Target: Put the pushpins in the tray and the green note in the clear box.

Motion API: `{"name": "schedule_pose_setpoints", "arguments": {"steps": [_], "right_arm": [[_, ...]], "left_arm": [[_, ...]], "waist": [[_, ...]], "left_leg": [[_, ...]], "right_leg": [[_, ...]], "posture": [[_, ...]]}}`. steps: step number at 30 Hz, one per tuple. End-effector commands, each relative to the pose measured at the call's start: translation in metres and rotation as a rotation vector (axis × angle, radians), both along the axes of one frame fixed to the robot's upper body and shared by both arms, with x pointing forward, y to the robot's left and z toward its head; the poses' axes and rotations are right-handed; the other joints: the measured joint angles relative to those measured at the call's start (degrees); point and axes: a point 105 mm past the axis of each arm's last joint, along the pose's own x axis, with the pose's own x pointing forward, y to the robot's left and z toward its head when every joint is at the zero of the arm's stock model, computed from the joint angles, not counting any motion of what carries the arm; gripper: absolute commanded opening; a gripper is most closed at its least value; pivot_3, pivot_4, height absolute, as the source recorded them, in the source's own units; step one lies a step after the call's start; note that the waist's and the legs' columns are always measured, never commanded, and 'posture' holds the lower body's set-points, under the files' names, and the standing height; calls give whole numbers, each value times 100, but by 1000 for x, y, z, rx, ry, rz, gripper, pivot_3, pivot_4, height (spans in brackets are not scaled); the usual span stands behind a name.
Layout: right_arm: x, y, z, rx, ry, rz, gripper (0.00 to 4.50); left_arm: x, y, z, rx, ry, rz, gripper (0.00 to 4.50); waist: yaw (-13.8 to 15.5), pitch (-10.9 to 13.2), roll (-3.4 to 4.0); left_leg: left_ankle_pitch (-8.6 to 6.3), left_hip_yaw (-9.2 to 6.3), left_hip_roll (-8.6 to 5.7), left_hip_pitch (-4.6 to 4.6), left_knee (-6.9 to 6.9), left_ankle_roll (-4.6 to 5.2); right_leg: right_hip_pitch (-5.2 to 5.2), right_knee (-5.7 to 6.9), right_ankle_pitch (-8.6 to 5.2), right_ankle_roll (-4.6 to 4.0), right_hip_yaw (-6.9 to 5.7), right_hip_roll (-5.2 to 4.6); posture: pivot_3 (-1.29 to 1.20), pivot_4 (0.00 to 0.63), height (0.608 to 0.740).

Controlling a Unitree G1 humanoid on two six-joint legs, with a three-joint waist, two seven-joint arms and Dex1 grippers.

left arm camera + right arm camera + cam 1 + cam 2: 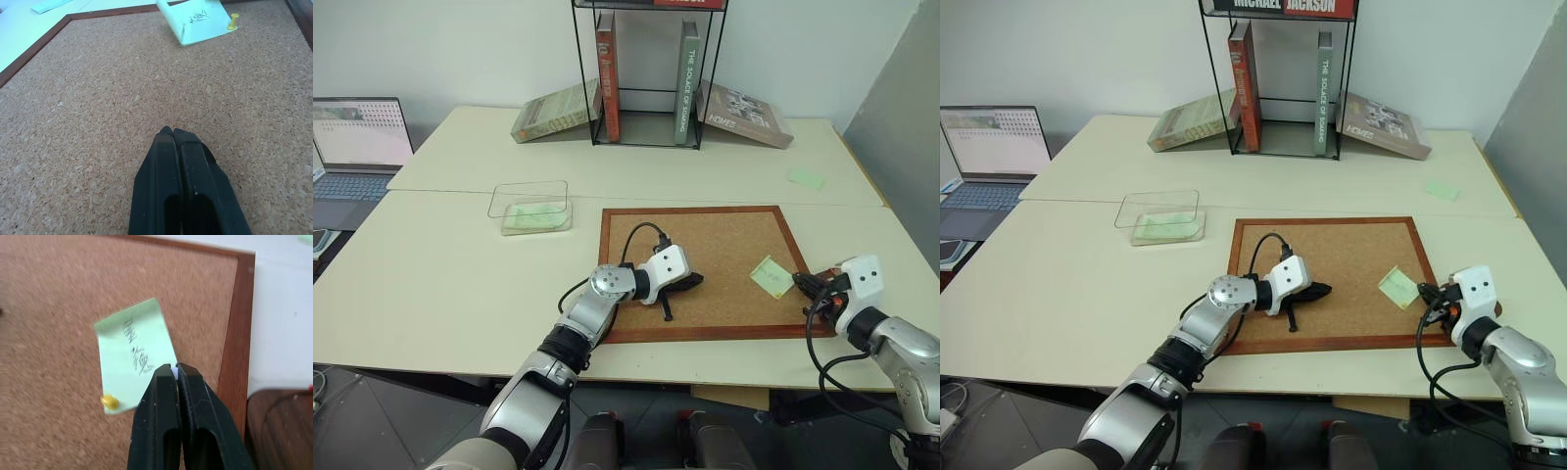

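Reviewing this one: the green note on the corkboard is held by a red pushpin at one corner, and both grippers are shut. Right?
Not quite. The pushpin at the corner of the green note is yellow, not red; the right wrist view shows it plainly. The rest stands: the note lies on the corkboard, and the left gripper and right gripper are both shut.
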Motion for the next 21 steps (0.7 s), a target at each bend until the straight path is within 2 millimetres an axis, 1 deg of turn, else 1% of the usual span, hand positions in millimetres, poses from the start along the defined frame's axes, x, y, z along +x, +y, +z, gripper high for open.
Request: {"name": "schedule_pose_setpoints", "arguments": {"steps": [1,4,7,12,14,18,21], "right_arm": [[2,-8,27,3,-105,-27,34],[2,-17,31,3,-112,-62,34],[1,-28,29,-15,-95,-98,34],[1,-64,15,-95,-31,-265,34],[-1,-70,10,-117,-1,-292,34],[-5,-75,1,-131,56,-308,34],[-6,-76,-4,-134,78,-314,558]], "left_arm": [[-5,4,-20,66,49,0,0],[-5,4,-21,66,51,2,0],[-5,5,-21,67,51,2,0],[-5,4,-21,65,51,1,0],[-5,3,-21,64,51,-1,0],[-5,3,-21,65,49,-2,0],[-5,3,-21,65,49,-1,0]], "waist": [[-2,-1,0],[0,-1,1],[0,-1,0],[0,-3,1],[1,-4,2],[0,-9,11],[-1,-10,12]], "left_leg": [[0,1,0,0,0,0],[0,-1,1,0,0,0],[0,0,0,0,0,0],[0,1,0,0,0,0],[0,3,0,0,0,0],[0,2,1,0,-1,0],[0,1,0,0,0,0]], "right_leg": [[0,-1,0,0,0,0],[0,0,0,0,1,0],[0,0,0,0,1,0],[0,0,0,0,1,0],[0,0,0,0,2,0],[0,0,0,0,3,0],[0,0,0,0,2,0]], "posture": [[0,150,740],[0,150,740],[0,150,740],[0,150,740],[0,150,740],[0,150,740],[0,150,740]]}}
